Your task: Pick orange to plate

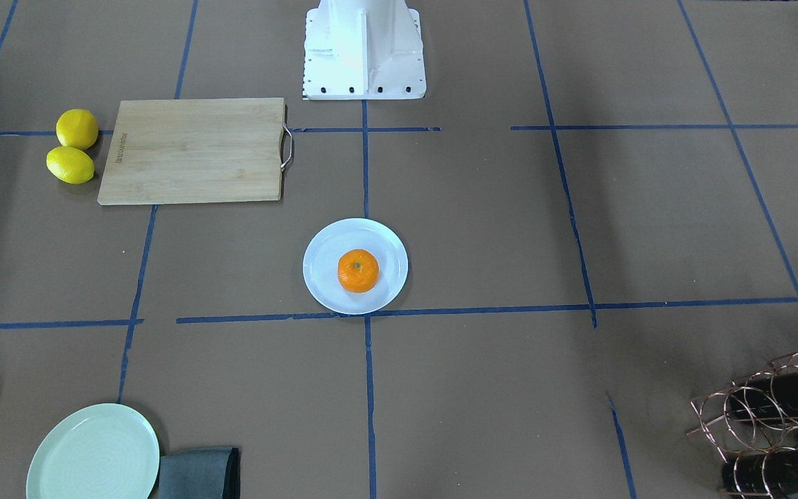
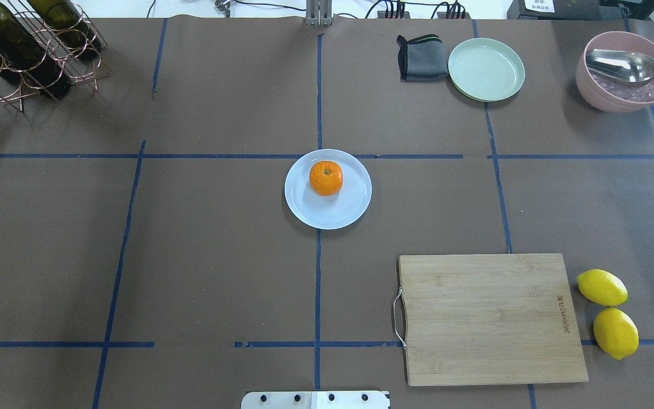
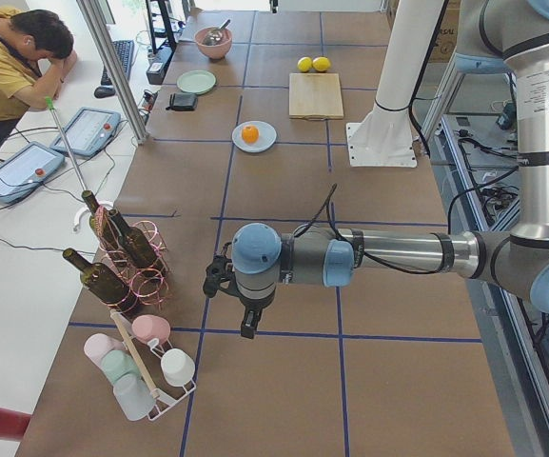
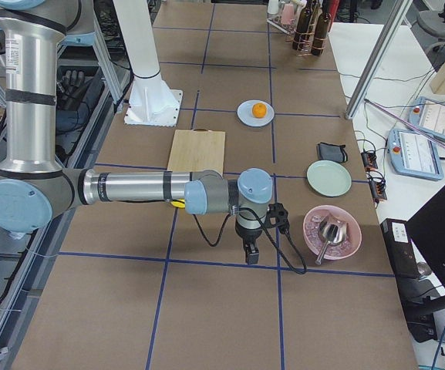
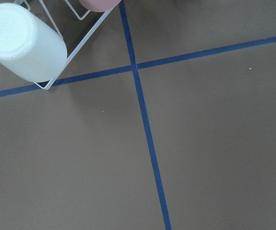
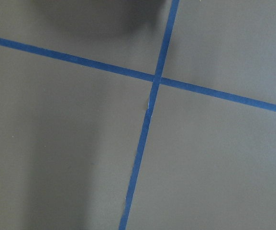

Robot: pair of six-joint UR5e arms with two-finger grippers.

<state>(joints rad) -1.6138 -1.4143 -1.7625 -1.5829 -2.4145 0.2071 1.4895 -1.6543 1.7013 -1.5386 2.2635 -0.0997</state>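
Bright orange [image 1: 358,270] on plate [image 1: 323,281]: placing looks done, no move needed. Left gripper [image 3: 247,328], right gripper [image 4: 251,254] far from plate; clenched or released, unclear.

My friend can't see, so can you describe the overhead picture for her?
An orange sits on a pale bluish-white plate mid-table. Nearer the robot lie a wooden cutting board and two lemons.

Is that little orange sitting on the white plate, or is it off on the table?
On it: the orange rests inside the rim of the pale plate, with bare plate surface showing all around it.
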